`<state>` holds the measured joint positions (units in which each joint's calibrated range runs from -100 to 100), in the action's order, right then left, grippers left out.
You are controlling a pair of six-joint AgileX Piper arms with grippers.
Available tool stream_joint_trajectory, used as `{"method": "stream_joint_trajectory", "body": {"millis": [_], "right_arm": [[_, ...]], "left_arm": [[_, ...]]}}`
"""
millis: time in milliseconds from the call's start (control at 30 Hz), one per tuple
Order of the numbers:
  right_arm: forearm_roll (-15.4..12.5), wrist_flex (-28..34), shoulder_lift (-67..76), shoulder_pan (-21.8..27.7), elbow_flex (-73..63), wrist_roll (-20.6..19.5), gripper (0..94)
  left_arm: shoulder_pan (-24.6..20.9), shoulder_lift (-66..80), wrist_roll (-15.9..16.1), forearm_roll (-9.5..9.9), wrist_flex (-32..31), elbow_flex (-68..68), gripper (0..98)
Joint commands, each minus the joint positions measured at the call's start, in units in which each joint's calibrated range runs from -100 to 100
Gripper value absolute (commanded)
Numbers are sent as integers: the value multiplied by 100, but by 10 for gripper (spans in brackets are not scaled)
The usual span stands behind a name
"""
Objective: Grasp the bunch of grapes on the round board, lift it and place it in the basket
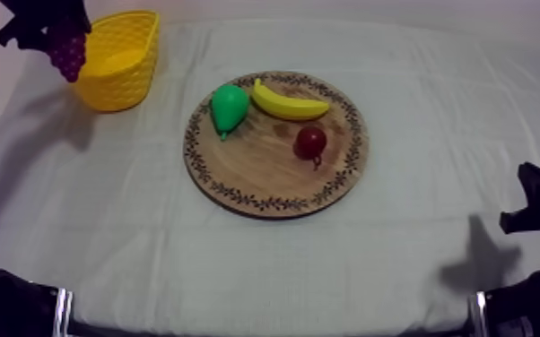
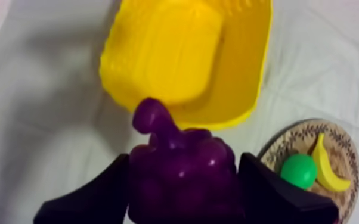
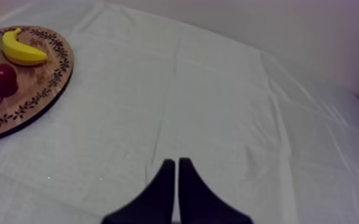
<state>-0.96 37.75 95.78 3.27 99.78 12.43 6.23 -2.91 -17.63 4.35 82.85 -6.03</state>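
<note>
My left gripper (image 1: pixel 58 38) is shut on the purple bunch of grapes (image 1: pixel 67 54), holding it in the air just left of the yellow basket (image 1: pixel 119 61) at the table's far left. In the left wrist view the grapes (image 2: pixel 182 179) sit between my two black fingers (image 2: pixel 98 196), hanging above the cloth at the near rim of the basket (image 2: pixel 185 59). The round wooden board (image 1: pixel 275 175) lies at the table's middle. My right gripper (image 3: pixel 176 173) rests shut as a narrow wedge over bare cloth, low at the right (image 1: pixel 529 202).
On the board lie a green pear (image 1: pixel 229 108), a banana (image 1: pixel 289 103) and a small red fruit (image 1: pixel 310 142). The right wrist view shows the board's edge (image 3: pixel 33 104) with the banana (image 3: pixel 22 52) and red fruit (image 3: pixel 3 79) far from my right gripper.
</note>
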Motion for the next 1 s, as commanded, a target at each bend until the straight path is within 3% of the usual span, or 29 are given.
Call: {"method": "stream_joint_trajectory", "body": {"millis": [0, 500, 967], "right_arm": [[0, -1, -2, 3, -1, 0, 3], [0, -1, -2, 3, -1, 0, 3], [0, -1, -2, 3, -1, 0, 3]], "left_arm": [[-54, -225, 58, -1, -17, 386, 485], [-182, -2385, 280, -29, -26, 2550, 487], [-272, -4266, 467, -213, -26, 3981, 487]]}}
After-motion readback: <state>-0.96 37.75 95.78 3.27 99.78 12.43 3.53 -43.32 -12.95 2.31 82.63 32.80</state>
